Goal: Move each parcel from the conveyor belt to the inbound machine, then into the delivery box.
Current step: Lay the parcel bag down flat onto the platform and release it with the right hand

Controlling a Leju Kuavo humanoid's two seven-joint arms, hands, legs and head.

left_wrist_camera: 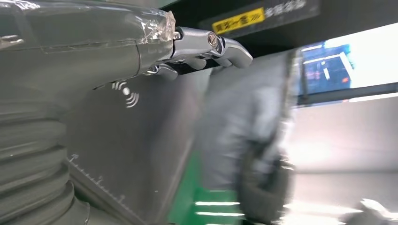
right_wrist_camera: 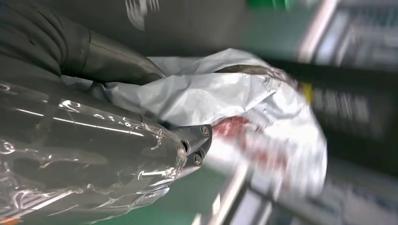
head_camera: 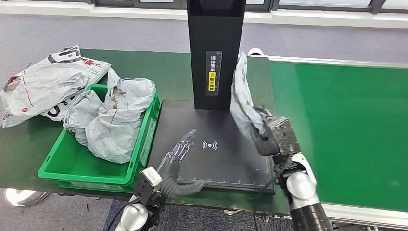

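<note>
- We judge the step: carrying a grey parcel [head_camera: 243,98] to the inbound machine [head_camera: 214,144].
- Our right hand [head_camera: 269,132] grips it right of centre; left hand [head_camera: 180,154] hovers, fingers spread, empty.
- Next: lay it on the scan plate.
- Green conveyor belt [head_camera: 346,125] right; green delivery box [head_camera: 67,168] left; grey floor beyond.

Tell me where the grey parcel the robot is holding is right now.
In the head view, the crumpled grey plastic parcel hangs upright in the right hand, at the right edge of the black scanner platform, beside the black scanner column and the green conveyor belt.
</note>
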